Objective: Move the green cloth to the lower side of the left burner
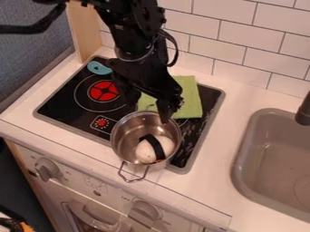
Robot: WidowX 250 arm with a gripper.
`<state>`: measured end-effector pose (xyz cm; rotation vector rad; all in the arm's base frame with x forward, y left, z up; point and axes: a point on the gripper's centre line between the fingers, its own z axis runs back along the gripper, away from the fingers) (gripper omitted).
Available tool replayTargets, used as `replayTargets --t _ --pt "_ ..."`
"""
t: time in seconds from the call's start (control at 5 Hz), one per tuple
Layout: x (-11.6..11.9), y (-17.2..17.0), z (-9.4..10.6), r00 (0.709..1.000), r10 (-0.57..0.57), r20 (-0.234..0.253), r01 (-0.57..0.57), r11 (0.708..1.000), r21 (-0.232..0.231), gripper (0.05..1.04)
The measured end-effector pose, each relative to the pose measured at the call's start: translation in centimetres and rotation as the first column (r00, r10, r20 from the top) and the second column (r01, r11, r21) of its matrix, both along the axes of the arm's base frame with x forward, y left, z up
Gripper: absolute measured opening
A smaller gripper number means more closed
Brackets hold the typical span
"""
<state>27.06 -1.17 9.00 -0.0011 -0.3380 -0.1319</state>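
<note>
Because the green cloth (191,97), near the rear right corner of the black cooktop (60,105), looks light and limp, its right edge should suit a pinch; the gripper's (147,108) fingers stand apart.

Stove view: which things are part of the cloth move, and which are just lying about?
Part of the job:
- green cloth
- left burner
- gripper, above the stove

Just lying about:
- metal pot
- white item with a black band, in the pot
- blue object at the stove's back corner
</note>
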Motion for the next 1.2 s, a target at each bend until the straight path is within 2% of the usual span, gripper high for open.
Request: replayTargets --t 0.2,0.4,0.6,0.8,1.0,1.2 --pt "0.0 0.0 -0.5 1.000 0.008 -0.020 -0.008 1.000 -0.001 1.001" --pt "3.7 -2.2 1.4 0.999 -0.031 0.032 0.031 1.000 -0.001 1.001" --pt "5.4 -1.8 2.1 1.000 0.014 0.001 -0.014 1.000 -0.003 1.001" --pt "7.7 -1.2 1.8 0.999 0.042 -0.024 -0.042 0.999 0.025 1.001" --pt "10.0 -0.1 -0.4 0.999 0.034 -0.039 -0.035 0.999 -0.005 1.001" --pt "11.2 0.7 -3.2 0.996 0.012 -0.083 -0.009 1.000 0.029 1.001"
